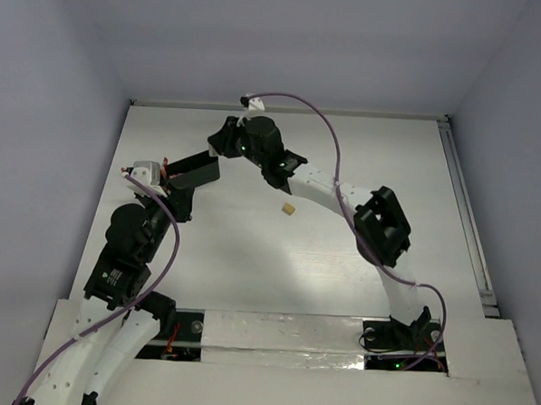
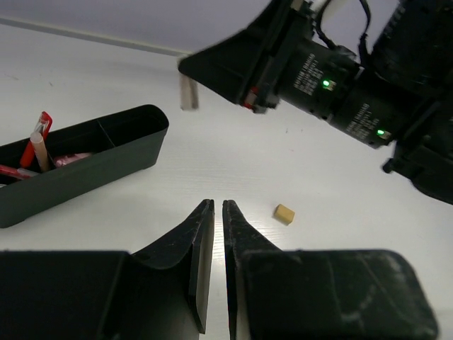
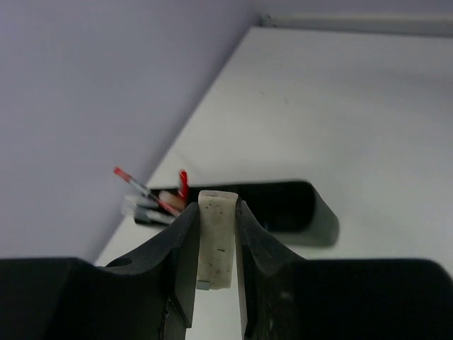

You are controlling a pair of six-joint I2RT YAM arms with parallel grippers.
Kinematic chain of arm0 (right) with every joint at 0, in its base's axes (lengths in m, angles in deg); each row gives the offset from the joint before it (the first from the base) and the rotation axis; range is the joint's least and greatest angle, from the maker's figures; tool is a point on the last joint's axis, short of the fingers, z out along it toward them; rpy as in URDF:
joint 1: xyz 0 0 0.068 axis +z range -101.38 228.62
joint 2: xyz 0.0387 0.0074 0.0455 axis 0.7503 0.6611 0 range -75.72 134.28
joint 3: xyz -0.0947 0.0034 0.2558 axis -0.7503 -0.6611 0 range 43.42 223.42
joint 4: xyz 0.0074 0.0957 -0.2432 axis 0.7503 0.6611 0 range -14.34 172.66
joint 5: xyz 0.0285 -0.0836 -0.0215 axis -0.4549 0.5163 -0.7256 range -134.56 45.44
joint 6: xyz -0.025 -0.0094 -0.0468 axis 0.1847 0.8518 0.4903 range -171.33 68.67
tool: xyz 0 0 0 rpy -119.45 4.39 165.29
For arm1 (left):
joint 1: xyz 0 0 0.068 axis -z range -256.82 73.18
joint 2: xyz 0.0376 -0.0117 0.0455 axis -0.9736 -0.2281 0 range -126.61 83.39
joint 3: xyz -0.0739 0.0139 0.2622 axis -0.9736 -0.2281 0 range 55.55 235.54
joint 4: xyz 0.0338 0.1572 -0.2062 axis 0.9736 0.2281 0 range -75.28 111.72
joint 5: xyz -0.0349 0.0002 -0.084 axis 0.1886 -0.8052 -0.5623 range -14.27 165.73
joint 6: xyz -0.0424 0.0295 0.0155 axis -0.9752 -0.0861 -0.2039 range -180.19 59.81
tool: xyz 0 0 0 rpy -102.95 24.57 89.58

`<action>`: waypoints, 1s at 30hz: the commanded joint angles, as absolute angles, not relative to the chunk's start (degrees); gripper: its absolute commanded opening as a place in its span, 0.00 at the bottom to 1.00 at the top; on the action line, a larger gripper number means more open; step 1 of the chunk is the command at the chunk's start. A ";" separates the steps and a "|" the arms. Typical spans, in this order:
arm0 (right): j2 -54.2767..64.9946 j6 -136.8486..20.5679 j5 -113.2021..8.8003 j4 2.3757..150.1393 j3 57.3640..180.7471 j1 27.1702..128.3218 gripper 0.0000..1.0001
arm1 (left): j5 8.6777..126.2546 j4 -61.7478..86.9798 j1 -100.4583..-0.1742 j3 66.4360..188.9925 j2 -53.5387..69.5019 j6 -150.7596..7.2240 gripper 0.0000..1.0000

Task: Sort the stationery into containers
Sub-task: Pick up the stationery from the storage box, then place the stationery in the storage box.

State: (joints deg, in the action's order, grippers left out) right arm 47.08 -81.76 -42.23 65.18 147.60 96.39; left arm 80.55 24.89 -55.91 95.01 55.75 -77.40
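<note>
The container, a long black box [image 2: 92, 159], lies on the table with red and white pens [image 2: 35, 145] in its left compartment. It also shows in the right wrist view, where the box [image 3: 315, 219] has pens [image 3: 145, 195] sticking out of its far end. My right gripper [image 3: 216, 209] is shut on a white eraser block [image 3: 216, 241] and hangs in the air short of the box. In the left wrist view the same gripper [image 2: 212, 67] hovers with the block [image 2: 188, 92] pointing down. My left gripper [image 2: 217, 205] is shut and empty, high over the table. A small beige eraser [image 2: 284, 214] lies just to its right.
From above, the beige eraser [image 1: 288, 209] lies mid-table under the right arm's forearm [image 1: 326, 189]. The black box [image 1: 195, 169] lies at the left, beside the left arm's wrist [image 1: 145, 173]. Walls close in the table [image 1: 391, 154] on three sides.
</note>
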 commanded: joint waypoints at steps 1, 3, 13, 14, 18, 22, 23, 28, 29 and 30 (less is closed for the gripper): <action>54.34 -83.14 -43.85 55.63 155.29 96.96 0.04 | 81.27 23.51 -55.72 97.29 56.14 -77.06 0.08; 56.89 -83.40 -43.86 53.00 158.37 96.96 0.04 | 80.83 23.33 -55.72 97.29 56.49 -77.15 0.08; 67.10 -82.36 -44.03 55.19 171.22 96.96 0.04 | 81.27 23.07 -55.72 97.20 56.67 -76.98 0.08; 67.01 -82.26 -43.86 54.84 170.69 96.96 0.04 | 81.18 23.07 -55.72 97.21 56.49 -77.06 0.08; 66.92 -81.65 -44.12 54.13 168.32 96.96 0.06 | 81.26 22.81 -55.19 97.03 56.93 -76.98 0.08; 67.01 -80.77 -44.12 54.04 167.61 96.96 0.12 | 80.65 22.89 -55.19 97.03 56.67 -76.89 0.08; 67.10 -80.68 -44.12 53.95 167.44 96.96 0.13 | 80.65 22.81 -55.19 96.94 56.93 -76.89 0.08; 67.36 -80.51 -44.12 54.13 167.17 96.96 0.17 | 81.09 22.89 -55.19 96.94 56.84 -76.97 0.08; 67.19 -80.51 -44.21 53.95 166.56 96.96 0.19 | 80.91 22.89 -55.19 96.94 57.02 -76.89 0.08; 67.10 -80.51 -44.21 53.52 166.21 96.96 0.21 | 81.00 22.63 -55.19 96.94 57.28 -76.97 0.08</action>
